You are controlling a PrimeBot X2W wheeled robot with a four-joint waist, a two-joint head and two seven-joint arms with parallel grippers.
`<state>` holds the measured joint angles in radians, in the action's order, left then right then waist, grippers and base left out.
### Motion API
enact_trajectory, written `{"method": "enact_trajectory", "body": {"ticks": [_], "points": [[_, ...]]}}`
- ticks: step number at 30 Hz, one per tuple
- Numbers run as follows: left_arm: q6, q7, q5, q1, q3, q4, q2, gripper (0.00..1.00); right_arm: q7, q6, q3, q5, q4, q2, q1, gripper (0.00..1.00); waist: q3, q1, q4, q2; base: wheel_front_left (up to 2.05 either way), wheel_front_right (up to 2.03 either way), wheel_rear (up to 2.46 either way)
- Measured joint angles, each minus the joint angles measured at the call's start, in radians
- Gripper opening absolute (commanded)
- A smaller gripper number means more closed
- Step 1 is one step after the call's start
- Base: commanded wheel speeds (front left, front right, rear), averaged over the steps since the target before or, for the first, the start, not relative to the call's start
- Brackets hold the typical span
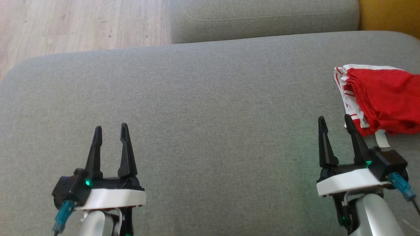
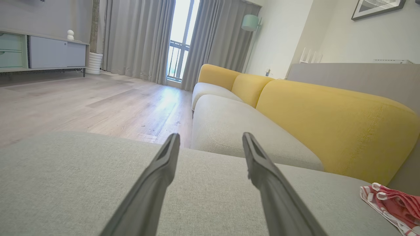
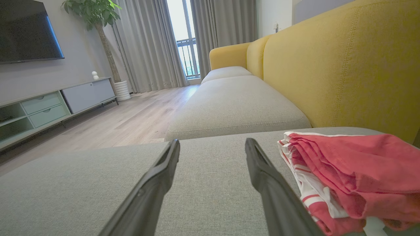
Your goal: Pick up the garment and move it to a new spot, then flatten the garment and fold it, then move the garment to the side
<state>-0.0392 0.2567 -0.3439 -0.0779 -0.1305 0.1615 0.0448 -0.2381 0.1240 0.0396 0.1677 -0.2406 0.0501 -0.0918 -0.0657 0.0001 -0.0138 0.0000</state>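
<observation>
Two grippers are pointing forward over the grey sofa cushion (image 1: 210,98). I am reading both as spread wide with nothing between the fingers: left gripper (image 1: 111,126) at lower left, right gripper (image 1: 334,117) at lower right. The red garment (image 1: 384,98) with white striped trim is lying folded at the cushion's right edge, just beside the right gripper's outer finger; contact I cannot tell.

Right wrist view is giving me the yellow backrest (image 3: 344,65) behind the garment, a television (image 3: 26,32), a plant (image 3: 95,9) and a cabinet (image 3: 49,105). What its open shelves are holding I cannot tell.

Left wrist view is adding a lamp (image 2: 251,22) and a framed picture (image 2: 377,8).
</observation>
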Motion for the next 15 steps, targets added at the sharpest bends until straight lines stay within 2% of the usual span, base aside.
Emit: {"method": "enact_trajectory", "body": {"ticks": [9, 10, 15], "points": [[0.005, 0.000, -0.017, 0.000, 0.005, -0.017, 0.000, 1.00, 0.000, 0.000, 0.000, 0.002, 0.001, 0.000, 0.000, 1.00, -0.004, 0.0000, -0.004, 0.0000, 0.00, 0.00, 0.00], [0.006, 0.000, -0.020, 0.000, 0.007, -0.020, 0.000, 0.00, 0.000, 0.000, 0.000, 0.002, 0.001, 0.000, 0.000, 0.00, -0.003, 0.0000, -0.004, 0.0000, 0.00, 0.00, 0.00], [0.005, -0.001, -0.022, 0.039, 0.001, 0.061, -0.002, 0.00, 0.001, -0.001, 0.002, 0.002, -0.076, -0.002, 0.034, 0.00, -0.003, 0.0000, -0.004, 0.0000, 0.00, 0.00, 0.00]]}}
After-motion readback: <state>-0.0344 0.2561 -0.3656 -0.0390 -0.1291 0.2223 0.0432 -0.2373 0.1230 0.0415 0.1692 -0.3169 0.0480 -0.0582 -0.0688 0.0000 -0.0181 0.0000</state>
